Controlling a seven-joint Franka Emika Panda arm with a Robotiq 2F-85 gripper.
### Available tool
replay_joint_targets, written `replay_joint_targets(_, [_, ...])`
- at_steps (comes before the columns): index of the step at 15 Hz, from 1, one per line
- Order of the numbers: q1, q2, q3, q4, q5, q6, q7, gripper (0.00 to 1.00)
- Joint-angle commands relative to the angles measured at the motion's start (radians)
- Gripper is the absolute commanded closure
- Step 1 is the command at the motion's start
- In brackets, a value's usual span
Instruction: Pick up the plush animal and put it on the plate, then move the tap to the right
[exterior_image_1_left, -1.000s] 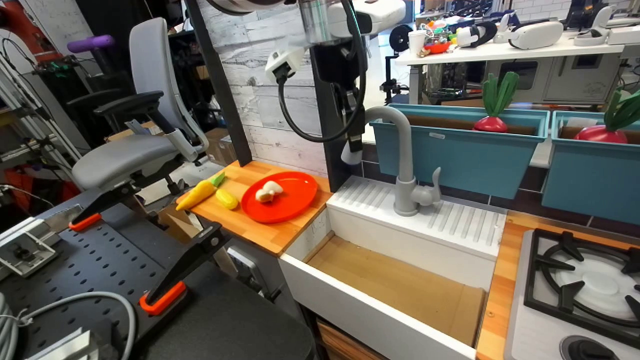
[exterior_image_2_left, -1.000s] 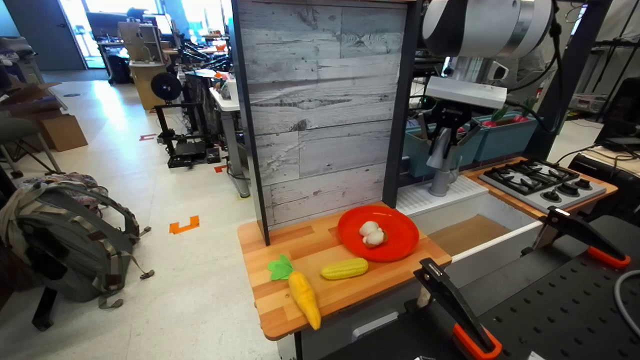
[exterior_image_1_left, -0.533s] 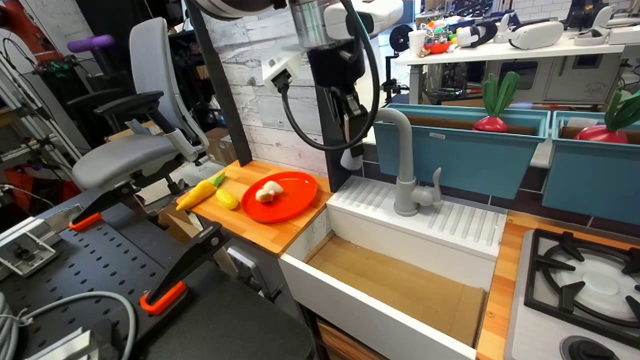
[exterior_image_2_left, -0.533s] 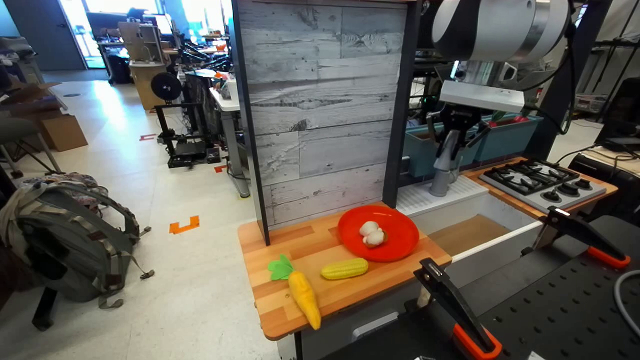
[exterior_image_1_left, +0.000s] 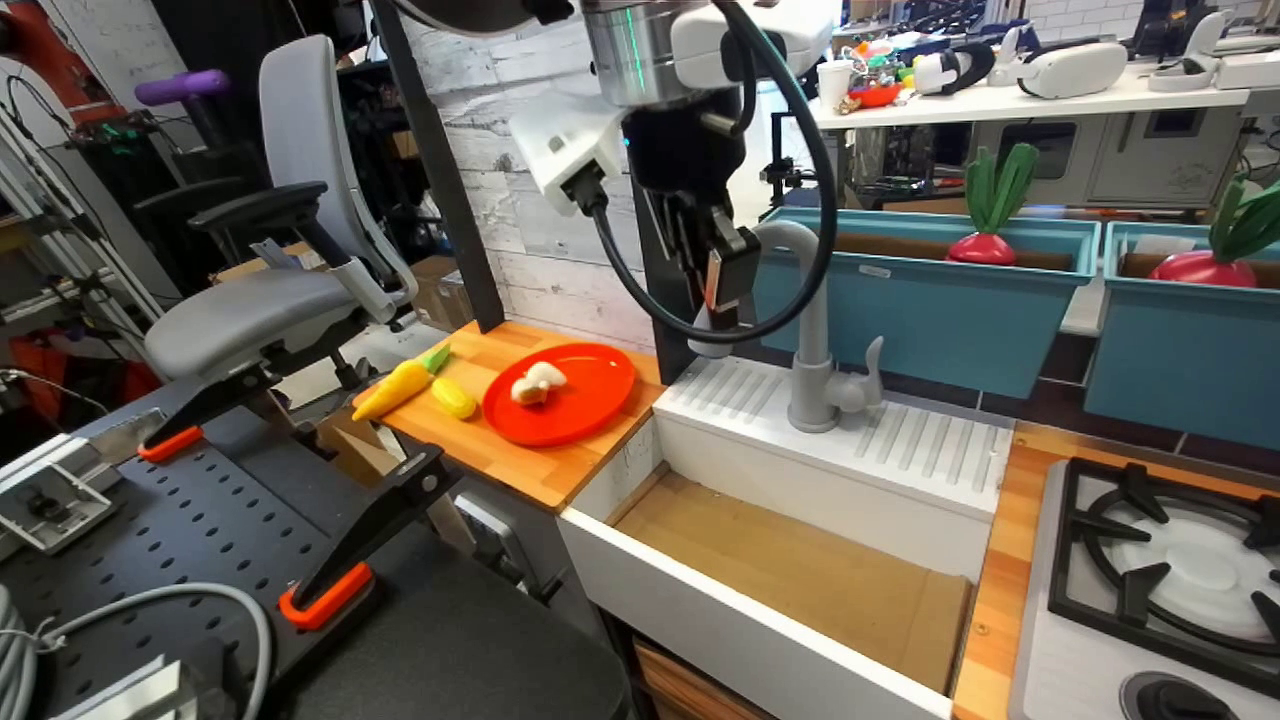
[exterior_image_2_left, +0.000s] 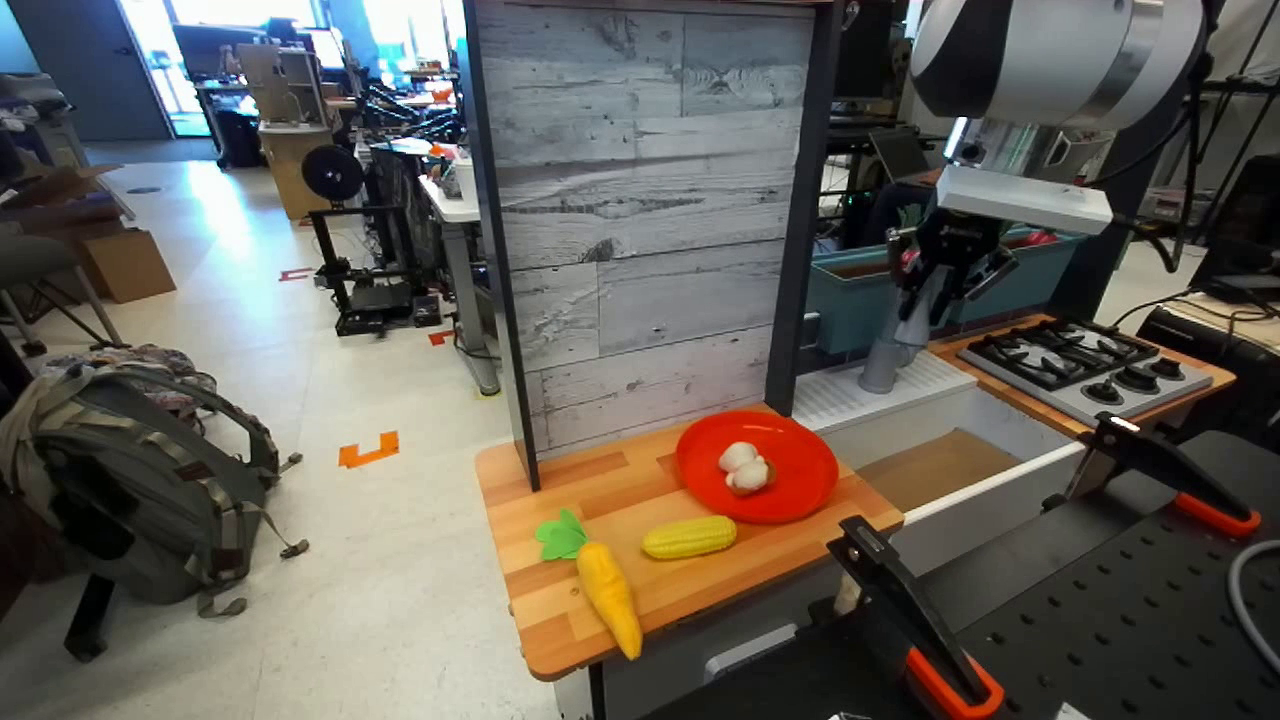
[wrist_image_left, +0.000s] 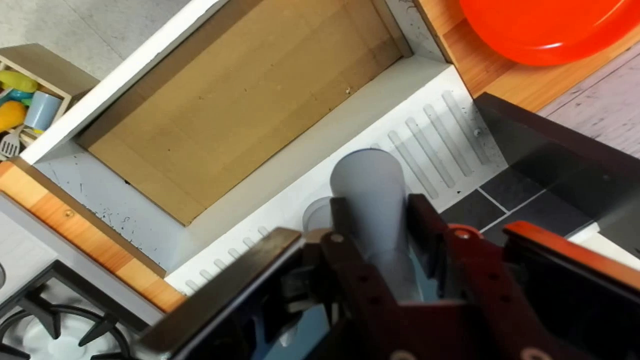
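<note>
The grey tap (exterior_image_1_left: 812, 320) stands upright on the white ribbed ledge behind the sink. Its base also shows in an exterior view (exterior_image_2_left: 880, 368). My gripper (exterior_image_1_left: 722, 315) has its fingers on both sides of the spout's head, which fills the space between them in the wrist view (wrist_image_left: 367, 175). Part of the arched spout is hidden behind the arm cable and gripper. The orange-red plate (exterior_image_1_left: 590, 400) lies on the wooden counter left of the sink. A small cream toy with tan parts, apparently the plush animal (exterior_image_2_left: 745, 468), lies on the plate; it is outside the wrist view.
A yellow carrot-like toy (exterior_image_2_left: 608, 598) and a yellow corn toy (exterior_image_2_left: 690, 537) lie beside the plate. The sink (exterior_image_1_left: 780, 670) is in front of the tap. Teal planters (exterior_image_1_left: 920, 320) hang behind it. A stove (exterior_image_1_left: 1050, 600) is on the right. A dark post borders the ledge.
My gripper and the spout's head have swung together toward the sink front, lower and slightly right in an exterior view. The spout has turned on its base. Toy and plate have not moved.
</note>
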Motion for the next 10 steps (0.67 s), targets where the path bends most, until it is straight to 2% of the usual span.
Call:
replay_joint_targets(1, [-0.099, 0.031, 0.017, -0.054, 0.022, 0.04, -0.093, 0.92])
replay_joint_targets(5, [-0.111, 0.029, 0.025, -0.051, 0.03, 0.031, -0.122, 0.92])
replay_joint_targets(6, [-0.104, 0.028, 0.022, -0.048, 0.026, 0.026, -0.116, 0.42])
replay_joint_targets(7, [-0.097, 0.03, 0.015, -0.047, 0.022, 0.021, -0.107, 0.41])
replay_joint_targets(10, [-0.065, 0.051, -0.04, -0.052, -0.005, 0.016, -0.065, 0.21])
